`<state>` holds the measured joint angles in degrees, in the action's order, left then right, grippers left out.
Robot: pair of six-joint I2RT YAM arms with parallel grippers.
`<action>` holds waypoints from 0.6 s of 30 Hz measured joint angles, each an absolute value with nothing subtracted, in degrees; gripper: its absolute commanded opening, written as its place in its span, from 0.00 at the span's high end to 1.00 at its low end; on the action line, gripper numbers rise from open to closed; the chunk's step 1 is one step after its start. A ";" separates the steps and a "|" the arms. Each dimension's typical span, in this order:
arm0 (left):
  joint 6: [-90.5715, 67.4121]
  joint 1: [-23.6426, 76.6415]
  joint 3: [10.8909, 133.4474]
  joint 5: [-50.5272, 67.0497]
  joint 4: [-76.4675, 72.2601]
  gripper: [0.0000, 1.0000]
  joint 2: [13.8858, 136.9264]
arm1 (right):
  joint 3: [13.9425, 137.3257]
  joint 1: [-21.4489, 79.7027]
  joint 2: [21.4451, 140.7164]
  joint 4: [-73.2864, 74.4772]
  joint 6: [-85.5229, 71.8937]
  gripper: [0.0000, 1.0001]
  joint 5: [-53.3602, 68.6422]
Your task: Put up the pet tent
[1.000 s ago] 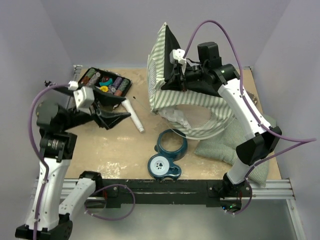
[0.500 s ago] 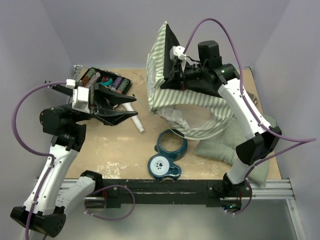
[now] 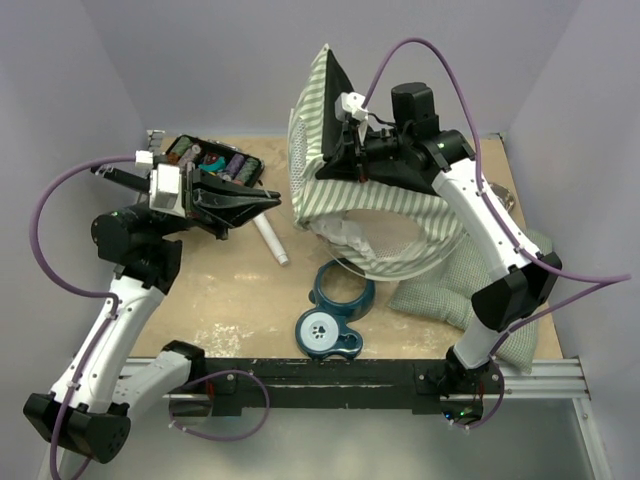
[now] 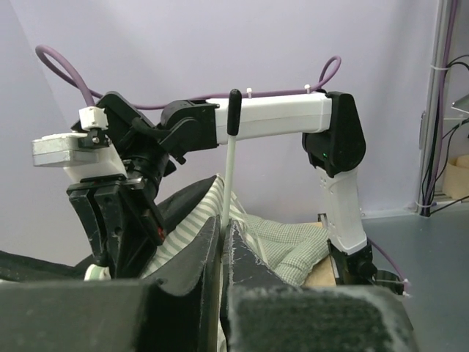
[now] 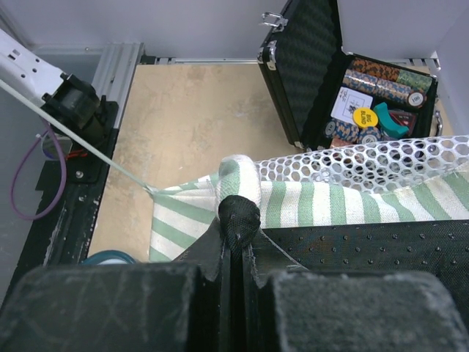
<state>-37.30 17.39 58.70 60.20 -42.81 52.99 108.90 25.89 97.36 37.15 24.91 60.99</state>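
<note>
Left gripper (image 3: 270,202), left of the pet tent (image 3: 380,212), has its fingers drawn in on a thin white pole (image 4: 230,161) that rises between them to a black cap. Further left of the tent lies an open black case of poker chips (image 3: 213,165), with a white tube (image 3: 270,238) between case and tent. A teal double bowl stand (image 3: 335,310) sits just in front of the tent. The tent stands half-raised toward the back of the beige tabletop (image 3: 220,300), its black floor panel (image 5: 352,253) tilted up. The right gripper (image 5: 236,238) is pressed together on a striped corner of it. A green checked cushion (image 3: 450,290) lies against the tent's right side. Lavender walls (image 3: 200,60) enclose the tabletop.
</note>
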 measured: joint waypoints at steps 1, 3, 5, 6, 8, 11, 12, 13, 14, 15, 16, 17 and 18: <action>-37.19 17.39 58.65 60.05 -43.09 1.00 53.34 | 108.66 25.89 97.32 36.82 24.51 1.00 60.99; -37.23 17.39 58.46 59.70 -43.77 1.00 53.60 | 108.05 26.00 97.12 36.25 23.75 1.00 61.01; -37.67 17.39 58.35 59.61 -43.83 1.00 53.60 | 107.63 26.26 97.01 35.46 22.87 1.00 61.04; -37.93 17.39 58.35 59.61 -43.64 1.00 53.65 | 107.53 26.37 97.01 35.03 22.26 1.00 61.06; -38.13 17.39 58.37 59.66 -42.17 1.00 54.30 | 107.48 26.81 96.99 34.02 20.69 1.00 61.10; -35.90 17.39 58.78 60.25 -36.10 1.00 55.66 | 107.31 27.49 96.97 31.46 17.26 1.00 61.23; -33.98 17.41 59.48 60.18 -32.56 1.00 56.45 | 107.15 27.70 96.97 30.33 15.84 1.00 61.39; -32.23 17.39 60.12 60.25 -29.54 1.00 57.21 | 106.78 27.81 96.86 28.86 14.39 1.00 61.65; -29.85 17.39 61.12 60.51 -25.23 1.00 58.43 | 106.48 27.88 96.73 27.38 12.99 1.00 62.19; -27.77 17.41 61.89 60.71 -21.34 1.00 59.59 | 106.37 27.88 96.60 26.20 11.84 1.00 62.67; -26.15 17.41 62.37 60.77 -17.50 1.00 60.84 | 106.37 27.88 96.44 24.80 10.57 1.00 63.02; -25.19 17.41 62.43 60.90 -14.39 1.00 61.78 | 106.37 27.86 96.27 23.35 9.41 1.00 63.24; -23.97 17.41 62.43 61.28 -10.35 1.00 62.92 | 106.37 27.83 96.01 22.22 8.54 1.00 63.59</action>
<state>-23.97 17.41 62.43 61.28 -10.35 62.92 106.37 27.83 96.01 22.22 8.54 63.59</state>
